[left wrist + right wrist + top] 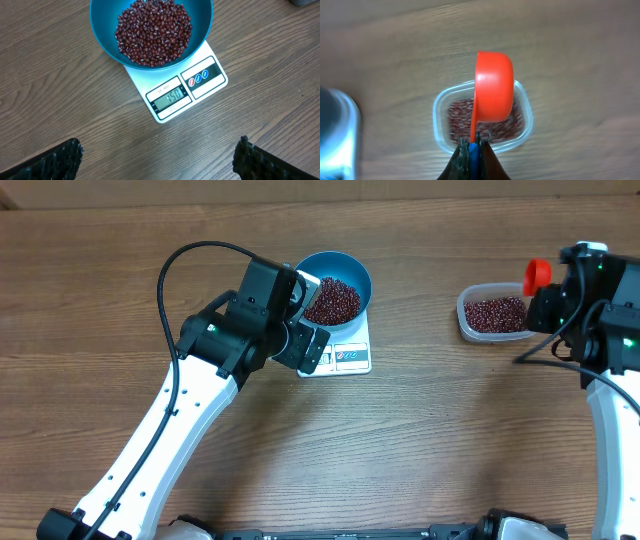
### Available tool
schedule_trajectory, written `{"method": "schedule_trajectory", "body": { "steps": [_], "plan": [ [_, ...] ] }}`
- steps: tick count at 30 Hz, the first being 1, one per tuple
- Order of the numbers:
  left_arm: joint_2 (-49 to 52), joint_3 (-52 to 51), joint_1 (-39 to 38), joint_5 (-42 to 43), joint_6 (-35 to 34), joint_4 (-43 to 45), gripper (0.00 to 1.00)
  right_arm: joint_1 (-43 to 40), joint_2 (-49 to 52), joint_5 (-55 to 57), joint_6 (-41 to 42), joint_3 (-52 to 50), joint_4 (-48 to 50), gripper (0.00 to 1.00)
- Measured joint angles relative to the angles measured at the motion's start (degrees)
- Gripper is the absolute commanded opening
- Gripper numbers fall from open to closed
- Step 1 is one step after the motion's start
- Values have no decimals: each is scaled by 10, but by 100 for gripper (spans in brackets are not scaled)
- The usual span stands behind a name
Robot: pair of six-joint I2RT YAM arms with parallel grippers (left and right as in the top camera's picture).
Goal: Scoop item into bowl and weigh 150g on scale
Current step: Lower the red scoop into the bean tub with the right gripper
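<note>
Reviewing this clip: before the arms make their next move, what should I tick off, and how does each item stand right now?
1. The bowl sits on the scale: ok.
2. The display reads 150 with the beans in the bowl: ok.
3. The left gripper is off bowl and scale: ok, open, touching neither in its wrist view.
4. The right gripper has the scoop: ok, shut on its handle.
5. The scoop hangs over the tub: ok.
6. The scoop is empty: ok, its open mouth is tipped sideways.
</note>
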Motion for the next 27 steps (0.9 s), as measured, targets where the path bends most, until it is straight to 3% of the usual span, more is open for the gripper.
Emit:
{"method": "schedule_trajectory", "body": {
  "steps": [6, 16, 19, 22, 27],
  "plan": [
    [0, 0, 0, 0, 0, 0, 100, 0, 65, -13, 171, 0, 9, 4],
    [0, 0, 0, 0, 0, 0, 99, 0, 143, -78, 256, 0, 34, 4],
    [0, 0, 0, 0, 0, 0, 99, 0, 152, -83, 265, 0, 31, 22],
    [0, 0, 0, 0, 0, 0, 99, 0, 161, -86, 269, 0, 22, 34],
    [0, 0, 0, 0, 0, 0, 100, 0, 166, -90, 272, 0, 19, 41]
  ]
}}
